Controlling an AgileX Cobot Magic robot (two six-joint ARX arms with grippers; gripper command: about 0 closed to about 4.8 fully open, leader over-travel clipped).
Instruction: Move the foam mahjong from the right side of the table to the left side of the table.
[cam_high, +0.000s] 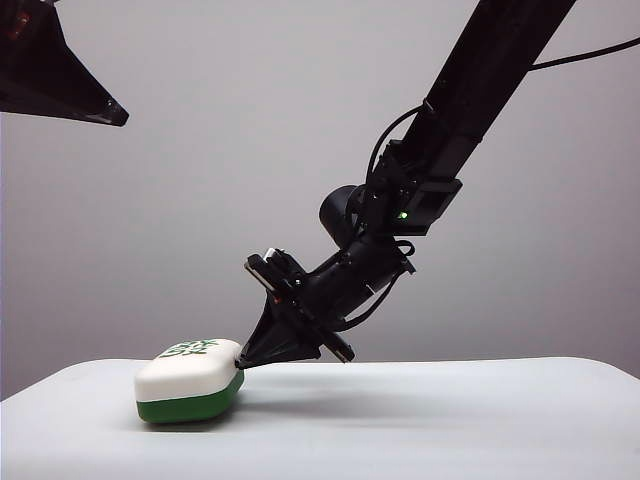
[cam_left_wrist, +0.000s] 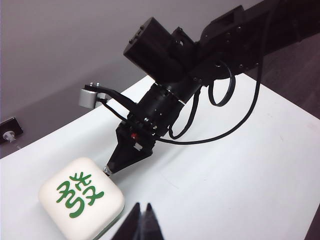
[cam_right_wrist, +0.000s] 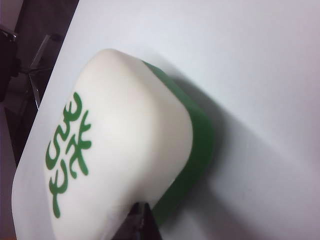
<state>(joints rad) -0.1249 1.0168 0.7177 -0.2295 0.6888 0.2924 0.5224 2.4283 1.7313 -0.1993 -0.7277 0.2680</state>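
Observation:
The foam mahjong (cam_high: 190, 378), white on top and dark green below, lies flat on the left part of the table (cam_high: 450, 420), green character face up. My right gripper (cam_high: 243, 360) reaches across from the right, shut, its tip touching the block's right edge. The left wrist view shows that tip (cam_left_wrist: 106, 170) at the corner of the mahjong (cam_left_wrist: 82, 202). In the right wrist view the shut fingertips (cam_right_wrist: 142, 207) press against the block's side (cam_right_wrist: 120, 160). My left gripper (cam_left_wrist: 142, 206) is shut and empty, hanging high above the table's left end (cam_high: 118, 114).
The table's left edge (cam_right_wrist: 47, 100) runs close beside the block, with dark floor and a stand beyond it. The right arm's black cables (cam_left_wrist: 235, 115) loop over the table's middle. A grey wall (cam_high: 200, 200) stands behind.

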